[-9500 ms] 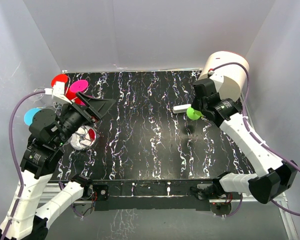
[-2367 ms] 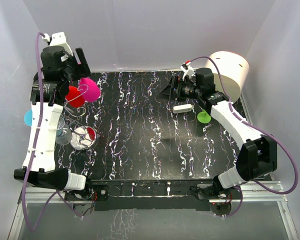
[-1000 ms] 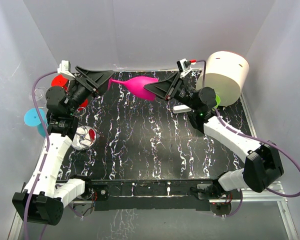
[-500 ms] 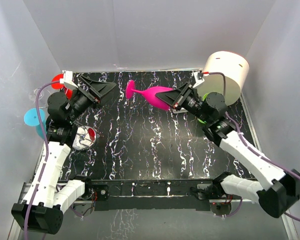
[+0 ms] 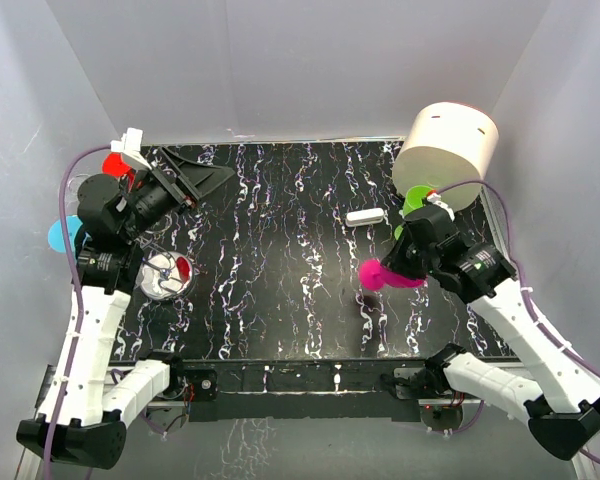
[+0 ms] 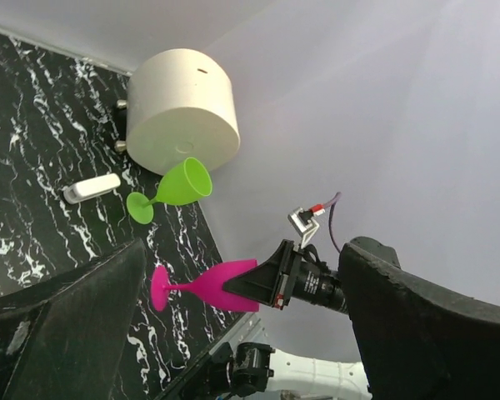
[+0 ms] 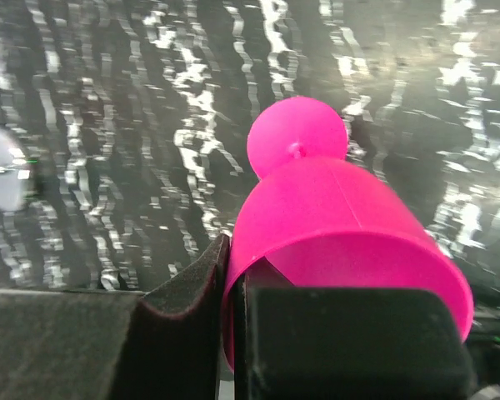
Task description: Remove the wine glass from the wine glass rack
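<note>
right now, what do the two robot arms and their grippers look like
The left arm and right arm are links in wrinkled white fabric sleeves with black joint housings, a thin purple cable looping along each. The left gripper and right gripper have matte black, wedge-shaped fingers. No markings are readable.

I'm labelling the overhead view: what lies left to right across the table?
In order: blue glass, red glass, wine glass rack's base disc, white bar, green glass, cream cylinder; the held pink wine glass overlaps, omitted.
</note>
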Robot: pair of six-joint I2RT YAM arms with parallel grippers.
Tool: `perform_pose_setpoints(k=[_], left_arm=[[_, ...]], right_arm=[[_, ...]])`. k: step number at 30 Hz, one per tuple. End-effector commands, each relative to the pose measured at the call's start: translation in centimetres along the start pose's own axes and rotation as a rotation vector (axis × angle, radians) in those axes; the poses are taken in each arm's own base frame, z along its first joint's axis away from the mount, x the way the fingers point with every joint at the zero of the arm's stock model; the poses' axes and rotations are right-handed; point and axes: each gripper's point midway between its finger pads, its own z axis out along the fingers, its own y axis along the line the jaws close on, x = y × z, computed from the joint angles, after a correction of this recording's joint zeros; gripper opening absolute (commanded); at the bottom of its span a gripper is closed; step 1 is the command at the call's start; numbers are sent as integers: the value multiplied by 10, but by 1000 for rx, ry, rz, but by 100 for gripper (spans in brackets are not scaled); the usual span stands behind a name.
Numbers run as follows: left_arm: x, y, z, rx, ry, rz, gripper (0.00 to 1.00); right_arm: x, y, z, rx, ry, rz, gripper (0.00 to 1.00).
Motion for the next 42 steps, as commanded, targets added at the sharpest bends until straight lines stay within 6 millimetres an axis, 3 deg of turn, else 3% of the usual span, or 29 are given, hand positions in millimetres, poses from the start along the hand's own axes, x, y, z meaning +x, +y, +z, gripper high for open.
perform_pose_setpoints(k=[1, 3, 7, 12, 17, 26, 37, 42], left_arm=[[-8, -48, -15, 112, 8, 124, 99], [-12, -56, -19, 113, -4, 162, 99], [-20, -63, -28, 70, -33, 238, 99], [-31, -70, -43, -12, -74, 350, 99], [-43, -75, -57, -74, -133, 439, 99], [-48, -82, -55, -95, -127, 501, 99], [-39, -68, -55, -141, -99, 539, 99], [-41, -64, -54, -163, -98, 554, 99]], right_arm=[[-18, -46, -33, 263, -41, -130, 0], [-26, -55, -31, 342, -56, -155, 0], [-37, -68, -6, 485, -16, -234, 0], [-64, -113, 16, 641, 64, -192, 0], [-113, -140, 24, 583, -45, -46, 0], [-176, -157, 59, 533, -159, 103, 0], [-202, -164, 84, 529, -131, 105, 0], [-202, -172, 93, 556, -100, 99, 0]])
